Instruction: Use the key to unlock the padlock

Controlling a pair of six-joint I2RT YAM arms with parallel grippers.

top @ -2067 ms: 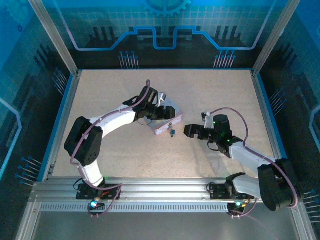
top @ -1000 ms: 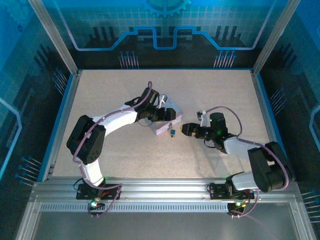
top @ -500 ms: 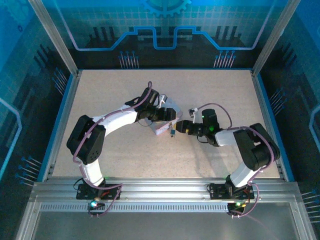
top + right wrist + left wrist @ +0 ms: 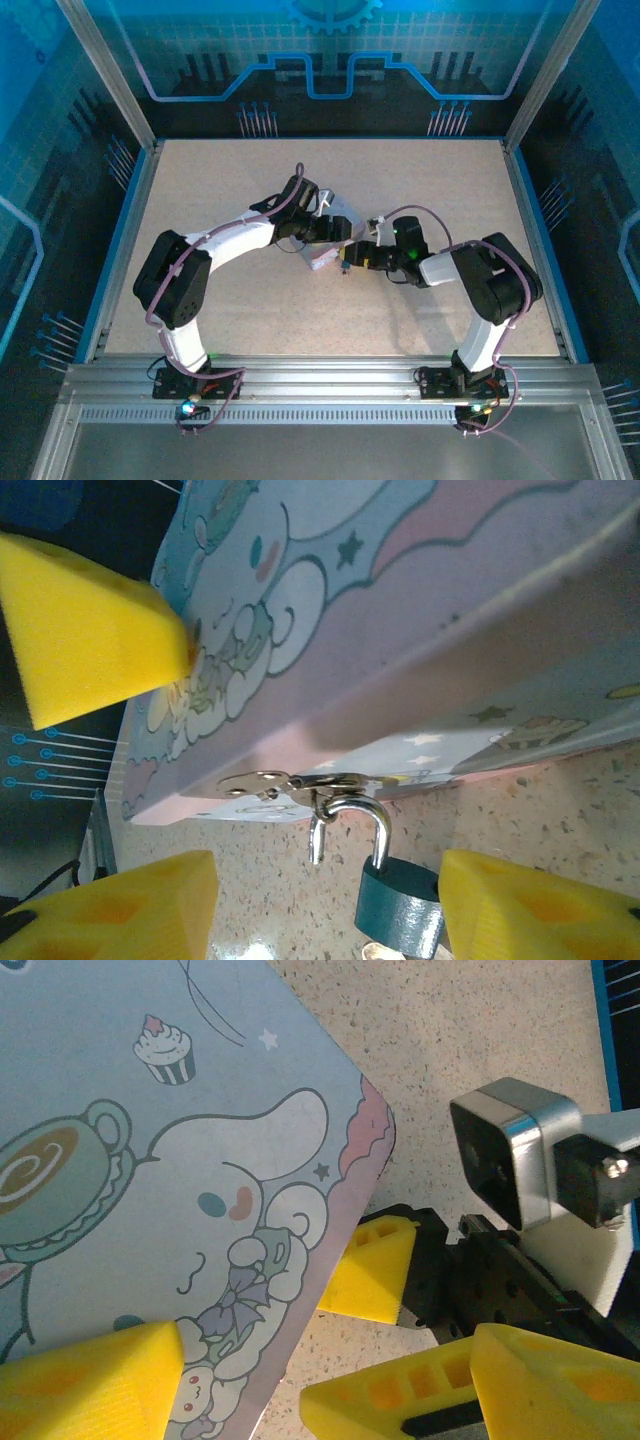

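Observation:
The padlock (image 4: 400, 910) has a teal body and a silver shackle. It hangs from the hasp (image 4: 290, 780) on the front of the pale cartoon-printed box (image 4: 420, 590). One shackle leg stands free of the body. My right gripper (image 4: 325, 920) is open around the padlock: the body rests against one yellow finger (image 4: 530, 910) and the other is well apart. A pale metal bit (image 4: 375, 951) under the body, cut off by the frame edge, may be the key. From above, the padlock (image 4: 343, 264) sits just ahead of the right gripper (image 4: 353, 257). My left gripper (image 4: 240, 1375) is open astride the box edge (image 4: 300, 1260), one finger (image 4: 90, 1380) on the lid.
The box (image 4: 343, 212) lies mid-table on a speckled beige surface (image 4: 420, 180). Both arms meet at its near right corner. The right wrist's camera housing (image 4: 510, 1160) and a yellow right finger (image 4: 370, 1270) crowd the box corner. Blue walls and metal posts ring the table.
The right arm has reached left across the table to the box, bringing its gripper around the padlock, and its jaws have narrowed. The left arm and the box have stayed put.

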